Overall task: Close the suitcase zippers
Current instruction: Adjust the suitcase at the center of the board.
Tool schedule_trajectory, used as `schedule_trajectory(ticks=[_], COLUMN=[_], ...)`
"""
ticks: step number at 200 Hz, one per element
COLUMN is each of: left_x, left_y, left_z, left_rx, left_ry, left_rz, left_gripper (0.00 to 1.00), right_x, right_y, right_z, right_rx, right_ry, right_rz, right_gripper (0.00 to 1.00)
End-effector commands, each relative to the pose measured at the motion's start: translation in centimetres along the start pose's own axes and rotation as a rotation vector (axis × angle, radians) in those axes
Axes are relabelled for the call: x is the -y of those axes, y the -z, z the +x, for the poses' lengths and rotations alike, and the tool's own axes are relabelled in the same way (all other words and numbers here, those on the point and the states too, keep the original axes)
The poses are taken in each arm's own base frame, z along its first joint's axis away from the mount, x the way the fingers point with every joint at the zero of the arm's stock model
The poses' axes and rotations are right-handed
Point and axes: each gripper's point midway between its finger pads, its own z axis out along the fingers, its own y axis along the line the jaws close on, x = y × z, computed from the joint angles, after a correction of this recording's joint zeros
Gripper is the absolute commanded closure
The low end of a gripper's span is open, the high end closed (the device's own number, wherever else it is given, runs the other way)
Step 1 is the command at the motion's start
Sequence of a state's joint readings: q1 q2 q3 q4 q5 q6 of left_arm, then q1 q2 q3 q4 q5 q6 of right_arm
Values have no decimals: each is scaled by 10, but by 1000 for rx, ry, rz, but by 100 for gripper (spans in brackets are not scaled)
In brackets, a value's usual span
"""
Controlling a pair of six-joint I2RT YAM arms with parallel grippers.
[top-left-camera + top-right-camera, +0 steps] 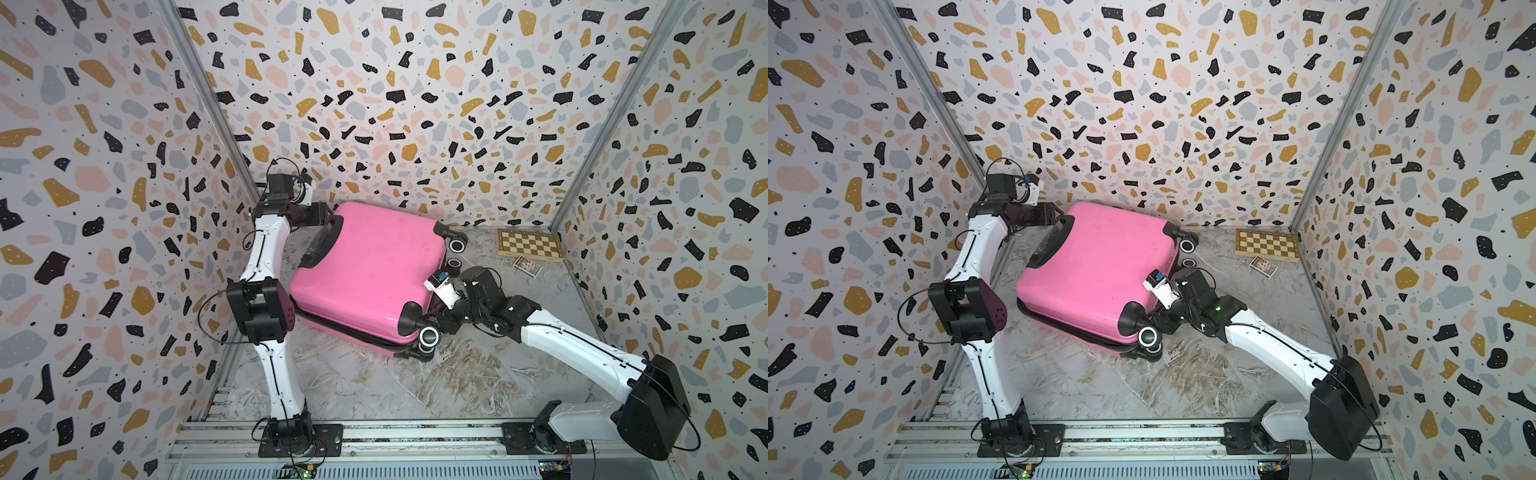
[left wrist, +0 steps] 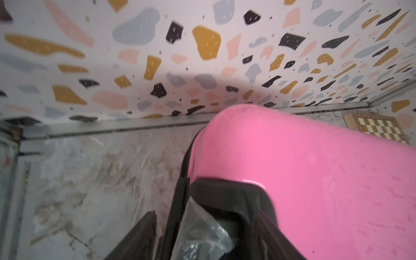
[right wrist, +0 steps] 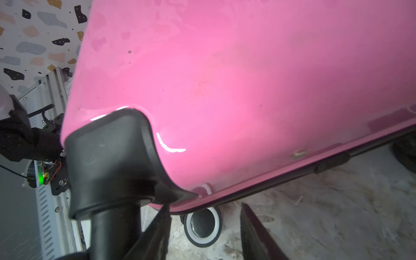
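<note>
The pink suitcase (image 1: 374,257) (image 1: 1100,266) lies flat and askew on the marble table, its black handle (image 1: 322,245) at the far left. The black zipper band (image 1: 349,331) (image 3: 270,186) runs between the two shells. A small dark piece (image 3: 328,163) sits on the band; I cannot tell if it is a pull. My left gripper (image 1: 326,219) (image 2: 206,216) is open, its fingers astride the handle mount and the zipper band (image 2: 180,180). My right gripper (image 1: 432,321) (image 3: 205,206) is open beside the near wheel corner, with only a wheel (image 3: 202,226) and table showing between its fingers.
A wooden chessboard (image 1: 530,244) (image 2: 378,129) and a small card box (image 1: 527,266) lie at the back right. Terrazzo walls close in on three sides, and the back wall is close behind the suitcase. The arms' mounting rail (image 1: 415,434) runs along the front edge.
</note>
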State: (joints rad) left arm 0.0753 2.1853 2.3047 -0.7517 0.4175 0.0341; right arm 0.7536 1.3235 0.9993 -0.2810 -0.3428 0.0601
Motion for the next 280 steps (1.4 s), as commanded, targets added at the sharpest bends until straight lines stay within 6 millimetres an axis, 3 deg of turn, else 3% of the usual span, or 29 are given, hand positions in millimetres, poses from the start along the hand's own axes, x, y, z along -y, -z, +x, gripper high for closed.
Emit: schedule_trajectory(ticks=[1,25,38,52,79,94,111,150,169,191,217,237,257,280], left_x=[16,15,15,18,27,54,60,67,77,89,109,113,111,98], left_y=[25,70,95,122,165,178,199,232,235,224,194,173,153,137], left_z=[-10,-17,-10,5,46,63,92,162,190,227,258,277,291,302], left_rx=[-39,-22,-17,1,65,104,130,62,4,-82,-151,-192,-225,-252], left_ry=[-37,8,66,143,336,367,422,520,522,546,611,650,672,674], left_rz=[-58,-173,-232,-282,-349,-250,-306,-385,-363,-316,-206,-185,-184,-253], left_gripper=[22,19,19,18,21,27,29,54,64,69,70,70,69,69], right_x=[-22,-36,-40,-31,12,41,75,161,202,247,299,335,355,350], right_y=[-7,-22,-26,-21,5,26,48,87,93,89,65,39,15,-7], right_z=[-7,-14,-21,-32,-57,-69,-82,-107,-116,-123,-124,-121,-115,-108], right_rx=[19,25,38,78,164,204,235,292,289,281,229,157,82,29], right_ry=[-25,-20,-8,-14,-55,-80,-85,-153,-176,-213,-241,-255,-255,-206], right_rz=[-41,-68,-64,-5,123,162,235,353,423,460,489,516,504,448], right_gripper=[48,48,48,48,48,47,46,46,47,47,48,48,49,49])
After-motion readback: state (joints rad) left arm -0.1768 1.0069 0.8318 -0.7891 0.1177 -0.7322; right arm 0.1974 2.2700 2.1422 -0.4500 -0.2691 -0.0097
